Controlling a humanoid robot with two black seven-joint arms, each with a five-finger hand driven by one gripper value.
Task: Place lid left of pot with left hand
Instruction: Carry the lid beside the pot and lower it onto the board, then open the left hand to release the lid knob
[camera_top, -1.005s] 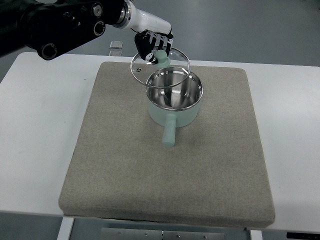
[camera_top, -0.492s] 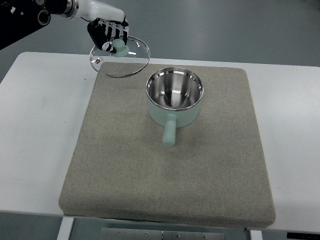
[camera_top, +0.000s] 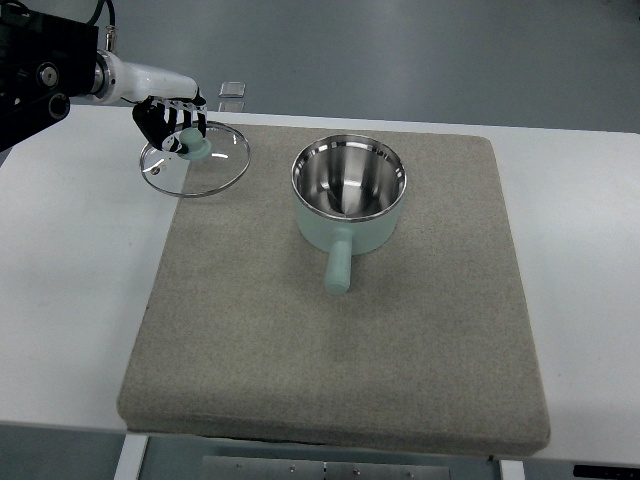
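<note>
Top view: the left hand (camera_top: 170, 122) has its fingers curled on the mint knob of the glass lid (camera_top: 195, 159), which hangs left of the mint saucepan (camera_top: 349, 204), straddling the grey mat's (camera_top: 330, 330) left edge. Released here, the lid could settle tilted across that edge and slide onto the white table (camera_top: 70, 280).

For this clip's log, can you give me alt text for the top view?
The left hand holds a glass lid by its knob at the mat's upper left edge, left of an open steel pot whose handle points toward the camera. All sit on a white table.
</note>
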